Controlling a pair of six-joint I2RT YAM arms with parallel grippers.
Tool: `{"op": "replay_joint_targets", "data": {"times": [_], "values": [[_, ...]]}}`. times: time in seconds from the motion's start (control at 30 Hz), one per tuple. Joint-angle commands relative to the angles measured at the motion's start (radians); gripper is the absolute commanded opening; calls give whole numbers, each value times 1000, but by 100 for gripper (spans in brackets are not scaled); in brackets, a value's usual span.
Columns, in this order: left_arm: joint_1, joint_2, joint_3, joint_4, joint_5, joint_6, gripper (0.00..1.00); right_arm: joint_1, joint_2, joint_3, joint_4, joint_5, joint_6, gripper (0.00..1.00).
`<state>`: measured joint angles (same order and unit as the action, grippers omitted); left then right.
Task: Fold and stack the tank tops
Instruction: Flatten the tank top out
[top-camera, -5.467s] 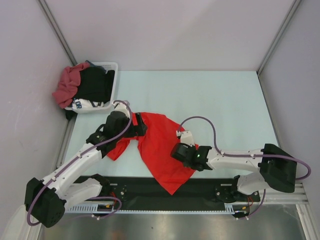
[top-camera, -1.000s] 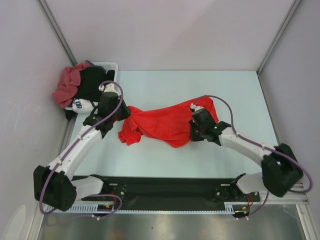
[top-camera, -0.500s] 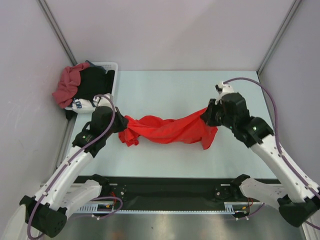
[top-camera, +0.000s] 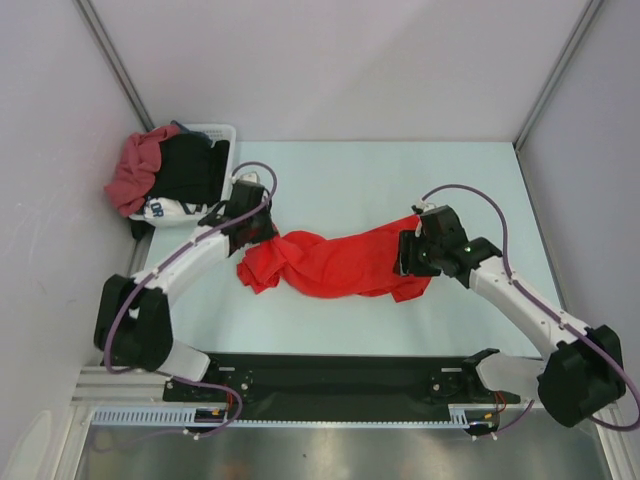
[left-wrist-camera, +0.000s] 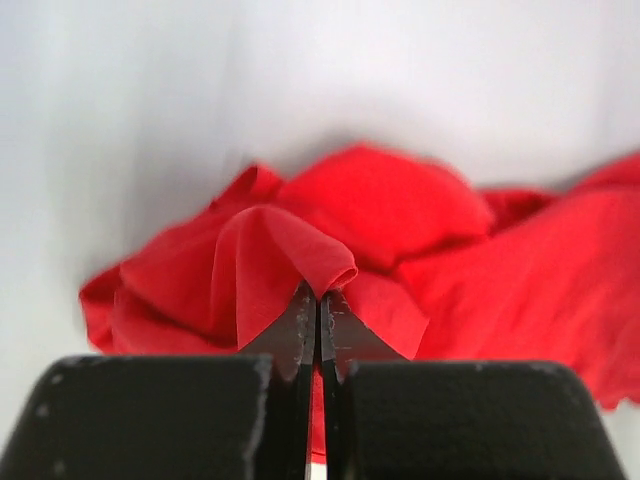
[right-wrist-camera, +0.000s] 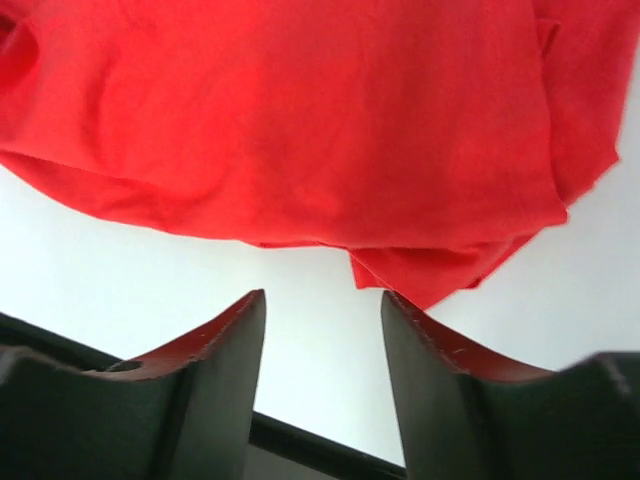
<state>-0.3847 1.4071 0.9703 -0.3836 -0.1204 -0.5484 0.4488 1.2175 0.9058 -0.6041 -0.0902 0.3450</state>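
Our left gripper (left-wrist-camera: 320, 305) pinched a fold of the bright red tank top (top-camera: 330, 265). Our right gripper (right-wrist-camera: 322, 298) stood parted over its edge, seemingly gripping nothing.

The thin bright red cloth tank top (top-camera: 335, 262) lies crumpled in a long band across the middle of the tabletop (top-camera: 400, 180), its left end bunched into folds. The dusty maroon-red cloth tank top (top-camera: 135, 170) sits heaped at the far left corner, draped over the rim of a white basket (top-camera: 229, 150).

White basket (top-camera: 218, 129) at far-left corner of pale table (top-camera: 400, 180), holding black garment (top-camera: 188, 168) and white cloth with dark lettering (top-camera: 163, 209).
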Motion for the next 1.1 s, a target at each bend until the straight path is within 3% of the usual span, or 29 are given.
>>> {"op": "replay_joint_targets", "data": {"times": [0.0, 0.13, 0.27, 0.37, 0.4, 0.43, 0.53, 0.63, 0.77, 1.07], "values": [[36, 99, 169, 45, -18, 25, 0, -13, -78, -65, 43, 44, 0, 53], [47, 248, 306, 6, -42, 42, 0, -9, -92, -105, 70, 73, 66, 52], [114, 286, 312, 25, -41, 13, 0, -19, -75, -143, 110, 151, 95, 59], [144, 312, 318, 35, 7, 14, 2, -70, -50, -168, 151, 191, 120, 58], [145, 323, 327, 28, 11, 19, 4, -87, -52, -185, 182, 184, 126, 57], [145, 329, 329, 26, 14, 19, 13, -105, -59, -195, 203, 176, 133, 57], [145, 314, 294, 55, 50, 28, 50, -169, -81, -235, 270, 119, 167, 53], [145, 245, 222, 112, 77, 28, 67, -208, -70, -248, 305, 71, 189, 54], [144, 158, 179, 104, 91, 27, 73, -229, -30, -254, 334, 32, 209, 55], [81, -111, 28, 83, 97, 19, 74, -280, 28, -314, 421, -2, 285, 54]]}}
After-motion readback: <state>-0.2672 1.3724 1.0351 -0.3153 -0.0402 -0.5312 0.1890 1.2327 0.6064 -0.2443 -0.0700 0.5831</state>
